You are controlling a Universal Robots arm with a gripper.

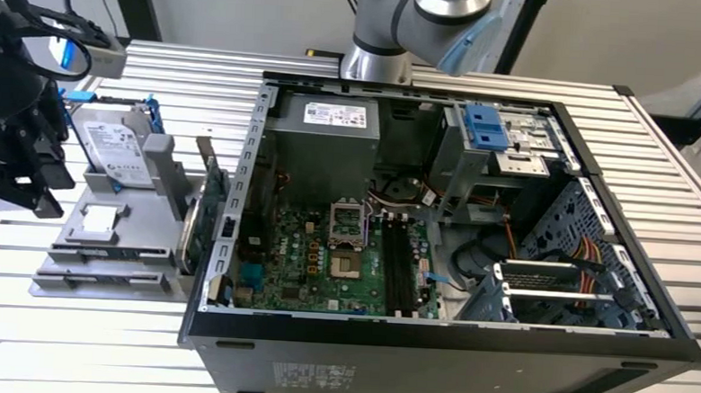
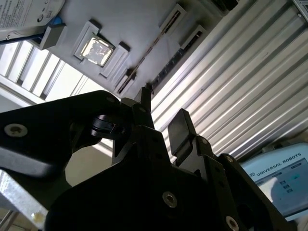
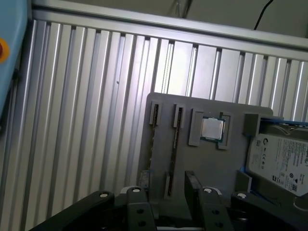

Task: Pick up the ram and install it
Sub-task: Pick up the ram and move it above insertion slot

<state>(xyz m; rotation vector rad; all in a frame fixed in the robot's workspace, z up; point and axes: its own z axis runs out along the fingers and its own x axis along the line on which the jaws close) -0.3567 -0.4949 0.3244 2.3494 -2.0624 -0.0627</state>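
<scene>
- The hand (image 3: 168, 182) hangs open above the grey holder (image 3: 211, 163) on the worktop (image 3: 86, 120), with its fingers apart and nothing between them.
- One ram (image 3: 174, 144) looks to be the thin dark strip standing on edge in one holder slot. It sits just below the hand, and its long axis passes between the fingers.
- Counted: two rams, two slots, one hard drive (image 3: 284, 159) and one processor chip (image 3: 212, 129). One open computer case (image 1: 446, 210) stands at the exterior view's right of the holder.

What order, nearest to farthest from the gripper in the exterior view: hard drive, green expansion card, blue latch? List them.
From the gripper:
1. Hard drive, on the grey holder.
2. Green expansion card, beside the case.
3. Blue latch, inside the case.
</scene>
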